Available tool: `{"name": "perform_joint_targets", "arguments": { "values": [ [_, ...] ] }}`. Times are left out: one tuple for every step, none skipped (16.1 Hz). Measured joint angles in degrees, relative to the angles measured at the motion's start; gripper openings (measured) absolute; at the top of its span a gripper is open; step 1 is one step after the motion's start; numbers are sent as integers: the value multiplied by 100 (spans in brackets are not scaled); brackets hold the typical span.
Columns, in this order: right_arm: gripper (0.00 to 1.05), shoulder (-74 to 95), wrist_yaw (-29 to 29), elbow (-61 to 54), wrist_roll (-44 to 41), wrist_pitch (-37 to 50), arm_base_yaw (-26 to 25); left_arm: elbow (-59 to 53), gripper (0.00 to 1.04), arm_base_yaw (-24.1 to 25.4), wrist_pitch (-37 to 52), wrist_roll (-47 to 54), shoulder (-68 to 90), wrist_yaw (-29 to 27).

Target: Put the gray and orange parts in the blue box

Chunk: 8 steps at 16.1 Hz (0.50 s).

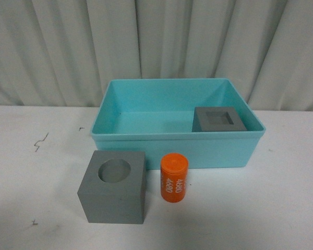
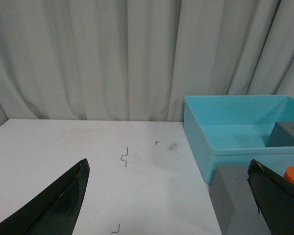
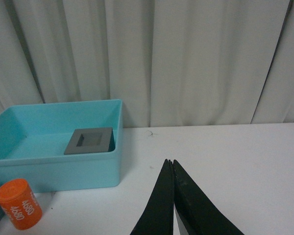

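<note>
The blue box [image 1: 177, 152] is sitting on the white surface [image 1: 271, 208], holding 1 square-hole gray cube [image 1: 219, 121] (in its right near corner). The round-hole gray cube [image 1: 113, 187] and the orange cylinder [image 1: 174, 177] are standing just in front. The left tool [image 2: 167, 162] is hanging spread wide, and the right tool [image 3: 170, 161] is hanging pressed together, pinching nothing.

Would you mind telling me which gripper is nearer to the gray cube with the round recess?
Left. The left gripper, open, has the gray cube right beside it; the right gripper, shut, is farther off, past the orange cylinder.

Square-recess cube [image 1: 219, 121] in box [image 1: 141, 149]; round-recess cube [image 1: 115, 190], cylinder [image 1: 174, 177] outside
</note>
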Motion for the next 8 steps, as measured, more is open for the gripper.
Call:
{"name": "perform_joint_targets", "arguments": {
  "values": [
    [2, -173, 0, 0, 0, -142, 0, 0, 98, 0, -2, 0, 0, 0],
    [2, -326, 0, 0, 0, -299, 0, 0, 98, 0, 0, 0, 0, 0],
    [2, -400, 0, 0, 0, -361, 0, 0, 98, 0, 0, 0, 0, 0],
    [2, -472, 0, 0, 0, -442, 0, 0, 98, 0, -2, 0, 0, 0],
    [2, -584, 0, 0, 0, -568, 0, 0, 98, 0, -2, 0, 0, 0],
    [2, -680, 0, 0, 0, -660, 0, 0, 98, 0, 0, 0, 0, 0],
    [2, -745, 0, 0, 0, -713, 0, 0, 98, 0, 0, 0, 0, 0],
    [2, -824, 0, 0, 0, -793, 0, 0, 98, 0, 0, 0, 0, 0]
  ]
}}
